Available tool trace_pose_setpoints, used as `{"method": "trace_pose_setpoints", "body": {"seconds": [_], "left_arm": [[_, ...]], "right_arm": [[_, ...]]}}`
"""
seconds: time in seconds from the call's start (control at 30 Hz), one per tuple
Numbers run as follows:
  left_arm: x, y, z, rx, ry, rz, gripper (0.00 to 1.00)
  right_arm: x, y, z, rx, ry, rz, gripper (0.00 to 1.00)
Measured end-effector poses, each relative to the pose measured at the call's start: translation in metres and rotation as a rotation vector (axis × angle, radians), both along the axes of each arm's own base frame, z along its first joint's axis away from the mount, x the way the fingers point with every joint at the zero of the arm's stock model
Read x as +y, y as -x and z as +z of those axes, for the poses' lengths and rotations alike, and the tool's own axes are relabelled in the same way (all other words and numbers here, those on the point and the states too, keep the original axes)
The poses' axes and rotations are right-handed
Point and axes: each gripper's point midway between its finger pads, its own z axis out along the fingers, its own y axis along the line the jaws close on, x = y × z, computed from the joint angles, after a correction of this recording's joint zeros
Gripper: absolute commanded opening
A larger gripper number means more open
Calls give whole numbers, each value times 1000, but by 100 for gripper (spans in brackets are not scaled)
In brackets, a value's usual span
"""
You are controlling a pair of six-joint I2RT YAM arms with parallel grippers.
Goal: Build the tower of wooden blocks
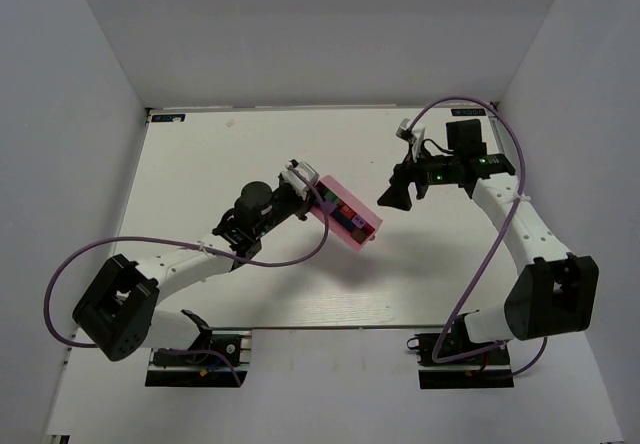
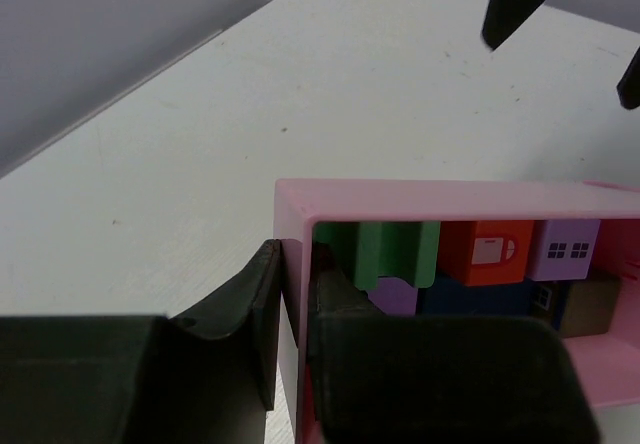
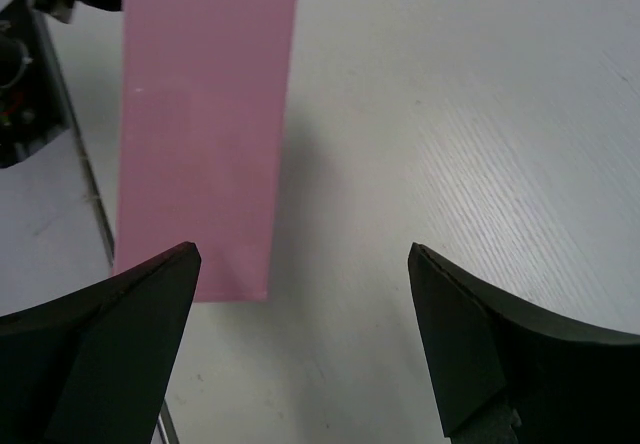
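Top external view: the white desk (image 1: 200,164) takes up the middle of the frame, and both arms reach in from its near edge. The left arm (image 1: 180,264) stretches toward the middle and the right arm (image 1: 520,224) bends inward from the far right. Between their tips is a pink box (image 1: 358,207), lying at a slant near the centre of the desk. I cannot tell whether it rests on the surface or is lifted.

The left end effector (image 2: 290,294) is clamped on the box's end wall, with one finger outside and the other inside. The right end effector (image 3: 300,264) has its fingers wide apart and grips nothing. It sits just beside the box's other end without touching it.

The wood block tower (image 1: 346,220) is packed inside the box. The left wrist view shows a green block (image 2: 385,249), a red block (image 2: 487,252) and a pale purple block (image 2: 568,248) side by side in a row. A blue block (image 2: 470,294) and a grey-brown block (image 2: 590,304) sit against that row.
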Motion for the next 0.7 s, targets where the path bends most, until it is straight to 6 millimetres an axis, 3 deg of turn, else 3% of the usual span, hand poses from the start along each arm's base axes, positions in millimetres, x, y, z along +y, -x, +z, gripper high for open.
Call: {"method": "trace_pose_setpoints", "body": {"seconds": [0.17,0.33,0.7], "left_arm": [[-12,2,3,-59,-6,-73,0],[-19,2,-9,-57,-39,-109,0],[-35,-4,-2,-78,-41,-151,0]], "right_arm": [[14,18,15,10,-88,143,90],[24,26,30,11,-148,215,90],[41,30,11,80,-124,241,90]]}}
